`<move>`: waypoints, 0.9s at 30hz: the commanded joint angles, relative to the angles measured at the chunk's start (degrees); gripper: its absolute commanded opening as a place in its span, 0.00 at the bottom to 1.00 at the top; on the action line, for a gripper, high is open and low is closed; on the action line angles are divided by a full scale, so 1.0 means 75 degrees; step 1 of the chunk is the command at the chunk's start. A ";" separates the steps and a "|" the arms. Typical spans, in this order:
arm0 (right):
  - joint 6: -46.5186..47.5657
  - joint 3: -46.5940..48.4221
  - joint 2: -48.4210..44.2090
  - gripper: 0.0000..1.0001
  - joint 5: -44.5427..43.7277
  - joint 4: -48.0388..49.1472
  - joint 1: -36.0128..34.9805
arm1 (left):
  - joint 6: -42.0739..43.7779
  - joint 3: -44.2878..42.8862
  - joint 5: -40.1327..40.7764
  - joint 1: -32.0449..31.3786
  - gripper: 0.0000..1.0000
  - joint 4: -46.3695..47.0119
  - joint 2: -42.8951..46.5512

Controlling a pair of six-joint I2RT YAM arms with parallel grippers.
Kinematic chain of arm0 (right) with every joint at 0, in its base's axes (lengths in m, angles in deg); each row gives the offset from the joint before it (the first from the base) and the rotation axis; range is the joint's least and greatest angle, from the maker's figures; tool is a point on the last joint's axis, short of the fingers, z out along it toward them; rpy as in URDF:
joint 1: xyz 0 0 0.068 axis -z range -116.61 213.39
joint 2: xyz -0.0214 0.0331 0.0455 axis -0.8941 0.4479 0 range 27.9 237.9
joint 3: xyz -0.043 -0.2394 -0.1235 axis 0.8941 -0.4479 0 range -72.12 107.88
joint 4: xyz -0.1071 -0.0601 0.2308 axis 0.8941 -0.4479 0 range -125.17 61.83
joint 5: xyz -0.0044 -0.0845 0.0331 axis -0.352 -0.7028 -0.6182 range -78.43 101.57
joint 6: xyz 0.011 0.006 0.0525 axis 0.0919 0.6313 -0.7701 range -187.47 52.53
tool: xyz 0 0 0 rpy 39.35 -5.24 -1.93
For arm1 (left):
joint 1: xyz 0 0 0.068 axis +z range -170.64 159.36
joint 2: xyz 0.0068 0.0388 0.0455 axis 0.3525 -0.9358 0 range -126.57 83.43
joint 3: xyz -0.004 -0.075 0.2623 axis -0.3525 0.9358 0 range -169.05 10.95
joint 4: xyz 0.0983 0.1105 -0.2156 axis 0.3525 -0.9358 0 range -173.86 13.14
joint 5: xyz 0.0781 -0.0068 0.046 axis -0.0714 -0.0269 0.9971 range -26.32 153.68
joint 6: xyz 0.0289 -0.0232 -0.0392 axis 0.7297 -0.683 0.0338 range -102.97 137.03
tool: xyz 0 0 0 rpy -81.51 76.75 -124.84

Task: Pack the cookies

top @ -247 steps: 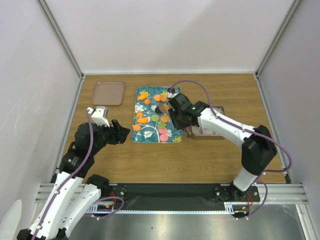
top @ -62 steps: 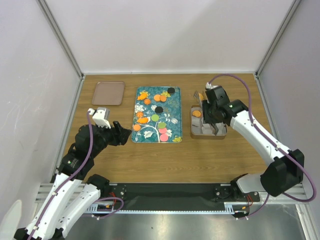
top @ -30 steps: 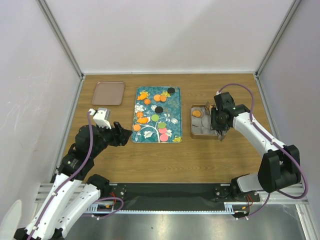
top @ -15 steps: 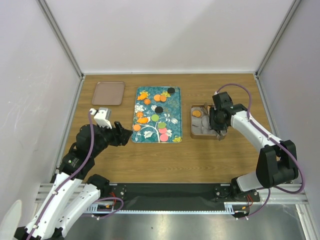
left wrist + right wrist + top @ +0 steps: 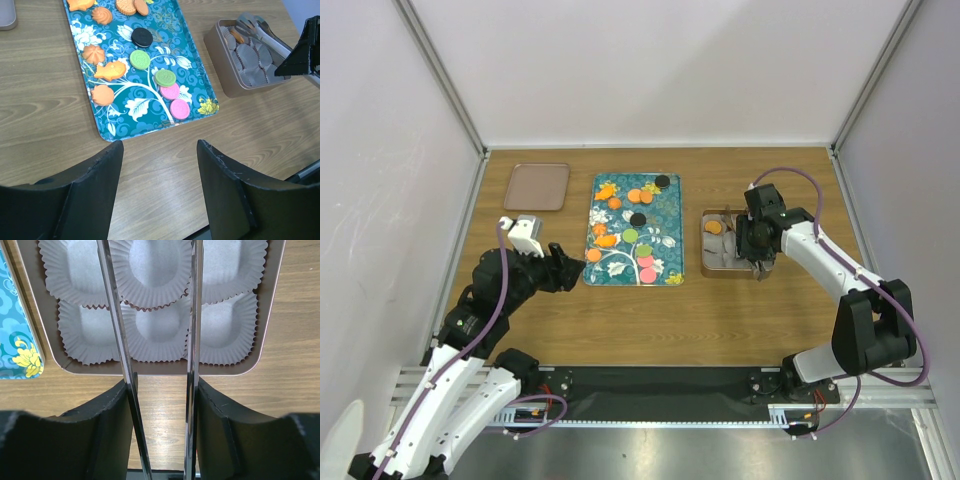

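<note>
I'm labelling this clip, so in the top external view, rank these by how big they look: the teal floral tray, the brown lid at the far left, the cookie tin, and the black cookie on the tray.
Largest to smallest:
1. Teal floral tray
2. Brown lid and cookie tin: look alike, and the right arm hides part of the tin, so I won't rank them
3. Black cookie

Teal floral tray (image 5: 150,107); orange, black, green, pink cookies (image 5: 165,77); white paper cups (image 5: 150,265)
</note>
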 commanded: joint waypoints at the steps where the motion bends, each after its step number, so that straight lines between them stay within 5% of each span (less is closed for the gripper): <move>1: -0.0001 0.0100 -0.0221 0.50 -0.0069 0.0149 0.0030 | 0.0092 -0.0004 -0.0043 -0.0068 0.67 0.0196 -0.0018; 12: -0.0048 0.0814 -0.1112 0.49 -0.0139 -0.0367 -0.0449 | 0.0092 -0.0004 -0.0008 -0.0068 0.67 0.0173 0.0006; 27: -0.0095 0.2396 0.1592 0.50 -0.0433 -0.0344 -0.3776 | 0.0046 -0.0004 0.0180 -0.0068 0.67 0.0126 0.0041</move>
